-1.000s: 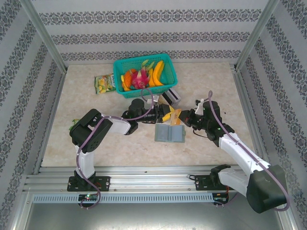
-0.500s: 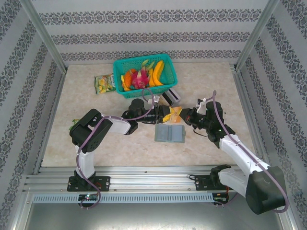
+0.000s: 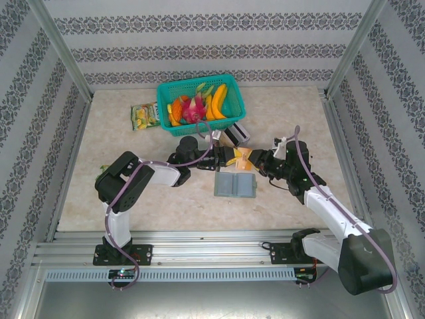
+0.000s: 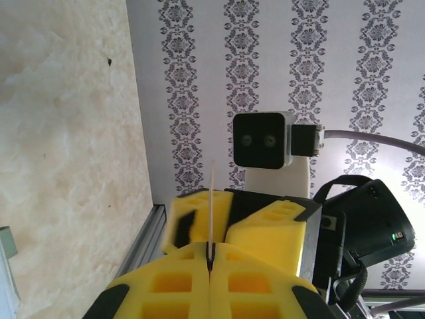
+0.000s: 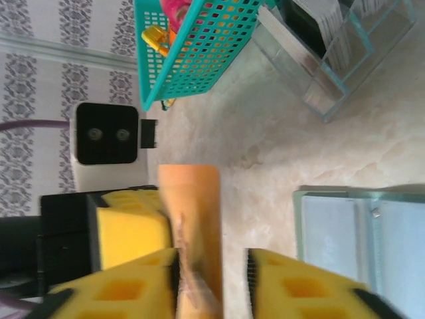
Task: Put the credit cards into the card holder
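The left claw (image 4: 210, 258) is pressed together on the orange card (image 5: 191, 212). In the left wrist view the card stands out from between the yellow pads as a thin edge. The right claw (image 5: 212, 258) faces it from the right with its fingers spread. The card lies between them, its face toward the right wrist camera, close against one finger (image 5: 156, 276) with a gap to the other, so the right claw is not pinching it. Seen from above, the two claws meet tip to tip over the middle of the bench (image 3: 166, 199), with the card bridging them. Just near of that meeting point lies the wallet (image 3: 235, 186), open and flat on the bench with its grey-green slot pockets facing up, apart from both claws and from the card. Just far of the claws sits a clear box (image 3: 237, 135) with more cards (image 5: 319, 26) standing in it, dark and white-striped. The box is beside the near right corner of a teal basket (image 5: 199, 56), which holds fruit (image 3: 199, 103). A yellow-green packet (image 3: 143, 116) lies on the bench to the left of the basket.
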You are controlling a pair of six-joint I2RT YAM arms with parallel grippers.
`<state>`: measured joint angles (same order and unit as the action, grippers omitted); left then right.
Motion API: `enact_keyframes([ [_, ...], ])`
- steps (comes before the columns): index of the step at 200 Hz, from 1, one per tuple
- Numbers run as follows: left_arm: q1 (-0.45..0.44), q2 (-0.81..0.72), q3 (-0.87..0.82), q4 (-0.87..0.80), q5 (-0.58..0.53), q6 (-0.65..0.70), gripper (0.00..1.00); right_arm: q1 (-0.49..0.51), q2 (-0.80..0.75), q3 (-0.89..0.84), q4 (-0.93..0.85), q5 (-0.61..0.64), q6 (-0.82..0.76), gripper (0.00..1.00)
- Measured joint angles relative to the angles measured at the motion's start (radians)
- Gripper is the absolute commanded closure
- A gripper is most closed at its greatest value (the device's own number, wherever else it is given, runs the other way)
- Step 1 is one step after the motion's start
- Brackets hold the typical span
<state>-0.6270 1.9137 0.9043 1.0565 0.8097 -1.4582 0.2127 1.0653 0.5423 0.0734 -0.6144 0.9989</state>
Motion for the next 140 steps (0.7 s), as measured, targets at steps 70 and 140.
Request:
enact_keyframes([
  [70, -0.021, -0.068, -0.02, -0.519, -0.163, 0.293, 1.0, 0.015, 0.181, 0.013, -0.213, 0.117, -0.19, 0.9],
  [140, -0.06, -0.068, 0.006, -0.71, -0.243, 0.468, 1.0, 0.06, 0.326, 0.068, -0.263, 0.185, -0.277, 0.92],
])
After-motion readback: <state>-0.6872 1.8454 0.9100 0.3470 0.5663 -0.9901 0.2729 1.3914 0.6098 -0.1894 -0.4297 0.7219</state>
